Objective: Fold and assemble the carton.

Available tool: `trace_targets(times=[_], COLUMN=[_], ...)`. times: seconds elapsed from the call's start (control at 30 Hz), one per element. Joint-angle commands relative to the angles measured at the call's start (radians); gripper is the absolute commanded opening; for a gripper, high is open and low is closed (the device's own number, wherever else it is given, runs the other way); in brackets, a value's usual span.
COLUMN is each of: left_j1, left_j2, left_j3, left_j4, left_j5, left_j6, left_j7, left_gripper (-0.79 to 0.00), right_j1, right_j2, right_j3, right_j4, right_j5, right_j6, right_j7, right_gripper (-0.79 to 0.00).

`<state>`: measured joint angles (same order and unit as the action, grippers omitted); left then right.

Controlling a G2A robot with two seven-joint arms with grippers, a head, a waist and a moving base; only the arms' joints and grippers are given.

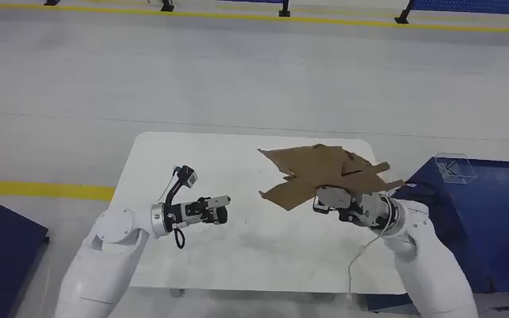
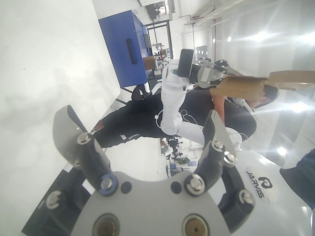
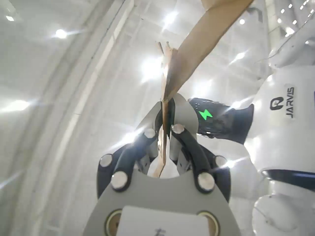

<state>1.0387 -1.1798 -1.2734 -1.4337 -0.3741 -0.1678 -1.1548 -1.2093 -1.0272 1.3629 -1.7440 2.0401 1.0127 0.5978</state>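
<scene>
A flat brown carton (image 1: 318, 173), unfolded with several flaps, hangs in the air above the right half of the white table (image 1: 199, 159). My right gripper (image 1: 324, 199) is shut on its near edge; in the right wrist view the cardboard (image 3: 192, 45) stands edge-on between the two pads (image 3: 166, 114). My left gripper (image 1: 220, 208) sits well above the table's left middle, open and empty, some way left of the carton. In the left wrist view its fingers (image 2: 216, 128) stand wide apart, with the carton (image 2: 246, 85) and the other arm far off.
A blue cabinet (image 1: 461, 215) stands just off the table's right edge, also in the left wrist view as a blue cabinet (image 2: 125, 50). A person in black (image 2: 187, 119) is beyond the right arm in the left wrist view. The table's near edge (image 1: 238, 286) runs below both arms.
</scene>
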Motion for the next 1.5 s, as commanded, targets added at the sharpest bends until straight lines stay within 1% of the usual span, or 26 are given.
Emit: trace_targets(times=[0.0,0.2,0.3,0.33,0.5,0.57,0.6,0.63,0.7,0.73,0.8,0.83,0.9,1.0,1.03,1.1,1.13,1.27,1.37,1.47], left_j1=[0.000,0.000,0.000,0.000,0.000,0.000,0.000,0.000,0.000,0.000,0.000,0.000,0.000,0.000,0.000,0.000,0.000,0.000,0.000,0.000], left_j2=[0.000,0.000,0.000,0.000,0.000,0.000,0.000,0.000,0.000,0.000,0.000,0.000,0.000,0.000,0.000,0.000,0.000,0.000,0.000,0.000], left_j3=[0.000,0.000,0.000,0.000,0.000,0.000,0.000,0.000,0.000,0.000,0.000,0.000,0.000,0.000,0.000,0.000,0.000,0.000,0.000,0.000], left_j4=[0.000,0.000,0.000,0.000,0.000,0.000,0.000,0.000,0.000,0.000,0.000,0.000,0.000,0.000,0.000,0.000,0.000,0.000,0.000,0.000], left_j5=[0.000,0.000,0.000,0.000,0.000,0.000,0.000,0.000,0.000,0.000,0.000,0.000,0.000,0.000,0.000,0.000,0.000,0.000,0.000,0.000], left_j6=[0.000,0.000,0.000,0.000,0.000,0.000,0.000,0.000,0.000,0.000,0.000,0.000,0.000,0.000,0.000,0.000,0.000,0.000,0.000,0.000], left_j7=[0.000,0.000,0.000,0.000,0.000,0.000,0.000,0.000,0.000,0.000,0.000,0.000,0.000,0.000,0.000,0.000,0.000,0.000,0.000,0.000], left_gripper=[0.000,0.000,0.000,0.000,0.000,0.000,0.000,0.000,0.000,0.000,0.000,0.000,0.000,0.000,0.000,0.000,0.000,0.000,0.000,0.000], right_j1=[-0.008,0.000,0.011,0.013,0.022,0.041,0.041,0.051,0.047,0.054,0.041,0.039,0.017,-0.010,-0.013,-0.018,-0.020,-0.033,-0.044,-0.054], right_j2=[0.022,0.097,0.124,0.130,0.147,0.156,0.158,0.160,0.157,0.155,0.144,0.137,0.125,0.117,0.115,0.113,0.112,0.105,0.098,0.091], right_j3=[-0.072,-0.197,-0.215,-0.215,-0.195,-0.142,-0.115,-0.072,0.000,0.051,0.125,0.158,0.191,0.203,0.204,0.196,0.196,0.177,0.160,0.155], right_j4=[-0.010,-0.013,-0.007,-0.002,-0.004,-0.003,0.000,-0.001,-0.012,-0.019,-0.022,-0.034,-0.061,-0.058,-0.045,-0.026,-0.018,0.005,0.027,0.045], right_j5=[0.220,0.786,1.019,1.032,1.032,1.012,0.996,0.936,0.779,0.653,0.409,0.286,0.009,-0.368,-0.475,-0.642,-0.741,-0.998,-1.093,-1.226], right_j6=[0.000,0.000,0.000,0.000,0.000,0.000,0.000,0.000,0.000,0.000,-0.002,-0.036,-0.163,-0.419,-0.515,-0.687,-0.786,-1.101,-1.262,-1.459], right_j7=[-0.116,-0.441,-0.594,-0.617,-0.601,-0.625,-0.613,-0.596,-0.505,-0.449,-0.297,-0.213,-0.036,0.212,0.270,0.366,0.391,0.452,0.465,0.434], right_gripper=[-0.785,-0.785,-0.785,-0.785,-0.785,-0.785,-0.785,-0.785,-0.785,-0.785,-0.785,-0.785,-0.785,-0.785,-0.785,-0.785,-0.785,-0.785,-0.785,-0.785])
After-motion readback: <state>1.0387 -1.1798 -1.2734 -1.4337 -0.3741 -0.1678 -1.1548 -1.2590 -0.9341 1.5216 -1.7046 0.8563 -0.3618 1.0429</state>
